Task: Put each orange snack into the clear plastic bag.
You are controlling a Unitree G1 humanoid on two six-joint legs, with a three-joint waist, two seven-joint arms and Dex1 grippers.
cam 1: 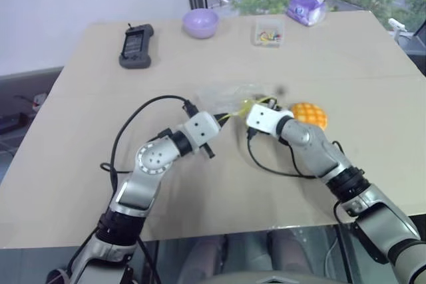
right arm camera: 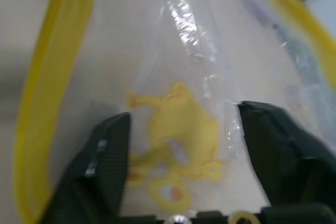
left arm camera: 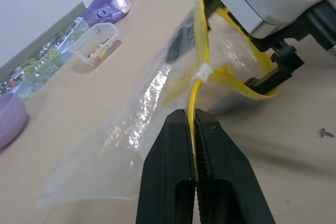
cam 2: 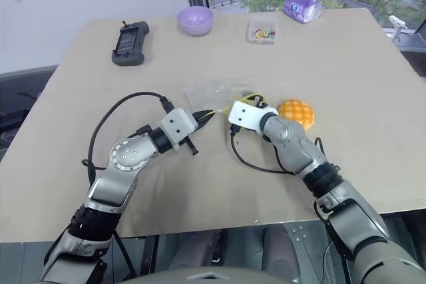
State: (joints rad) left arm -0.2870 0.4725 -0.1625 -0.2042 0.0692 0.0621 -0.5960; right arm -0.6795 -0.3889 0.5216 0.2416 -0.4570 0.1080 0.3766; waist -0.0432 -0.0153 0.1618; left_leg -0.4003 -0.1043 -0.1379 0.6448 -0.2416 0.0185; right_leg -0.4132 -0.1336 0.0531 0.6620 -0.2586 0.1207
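The snack (cam 1: 309,115) lies mid-table, just right of the bag (cam 1: 226,96). The left gripper (left arm camera: 193,121) is clamped on the bag's yellow strip (left arm camera: 202,40). The right gripper (right arm camera: 181,145), jaws spread wide, sits inside the bag's mouth.

The clear plastic bag (left arm camera: 142,103) pinched in the left gripper (left arm camera: 193,124) looked thin, glossy and crinkled with a smooth yellow seal strip (left arm camera: 202,40), while the orange snack (cam 1: 309,114) beside the right gripper (right arm camera: 181,150) looked matt and grid-textured on a smooth matt table (cam 1: 373,58).
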